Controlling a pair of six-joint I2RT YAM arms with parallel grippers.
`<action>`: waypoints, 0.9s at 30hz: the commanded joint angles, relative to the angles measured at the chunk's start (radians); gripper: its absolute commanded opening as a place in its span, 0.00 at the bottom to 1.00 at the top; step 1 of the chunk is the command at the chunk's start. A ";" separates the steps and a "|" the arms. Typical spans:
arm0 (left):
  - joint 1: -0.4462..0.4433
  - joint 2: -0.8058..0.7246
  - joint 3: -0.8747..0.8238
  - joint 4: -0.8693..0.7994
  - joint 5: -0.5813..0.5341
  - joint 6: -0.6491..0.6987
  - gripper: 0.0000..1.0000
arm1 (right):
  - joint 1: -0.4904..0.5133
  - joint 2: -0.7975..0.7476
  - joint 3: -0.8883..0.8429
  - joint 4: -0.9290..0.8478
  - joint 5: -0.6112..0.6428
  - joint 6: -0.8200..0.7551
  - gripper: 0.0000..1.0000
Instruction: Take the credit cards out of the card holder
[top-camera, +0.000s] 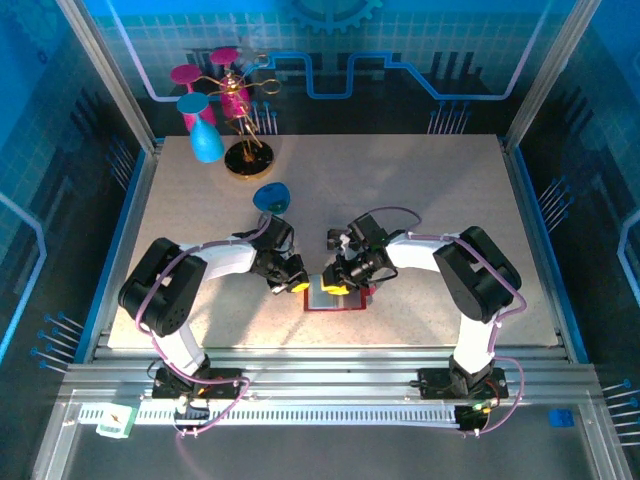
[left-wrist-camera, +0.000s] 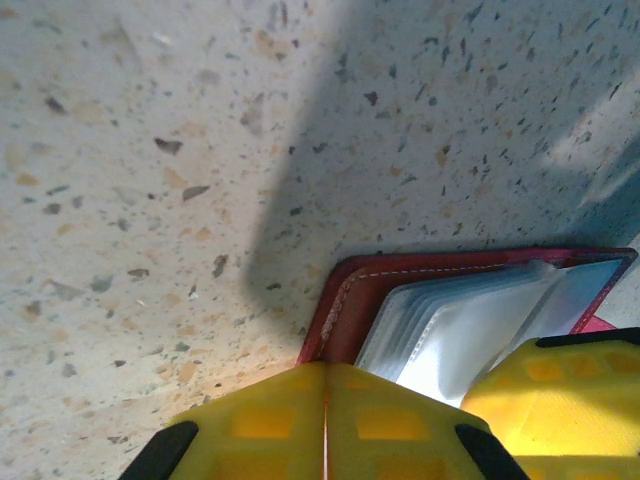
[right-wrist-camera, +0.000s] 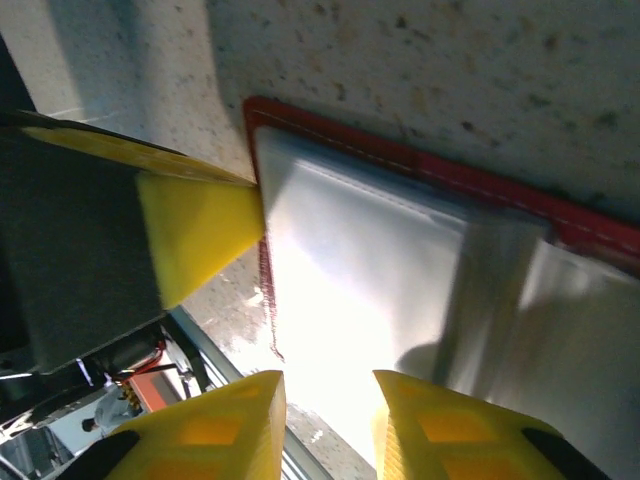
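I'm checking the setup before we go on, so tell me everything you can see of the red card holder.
The card holder lies open and flat on the speckled table between the two grippers. It is a red leather-like case with a light stitched border and glossy translucent pockets stacked inside; whether they hold cards cannot be told. The shut left gripper rests against its left edge; the right gripper hovers over the pockets, jaws apart.
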 joint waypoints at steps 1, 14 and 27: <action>0.003 0.022 0.012 -0.039 -0.003 0.022 0.08 | 0.012 0.018 0.021 -0.074 0.035 -0.042 0.29; 0.003 0.023 0.014 -0.051 -0.004 0.028 0.08 | -0.008 -0.016 0.011 -0.113 0.074 -0.072 0.29; 0.005 -0.035 0.052 -0.123 -0.044 0.047 0.10 | -0.049 -0.016 -0.153 0.202 -0.052 0.039 0.28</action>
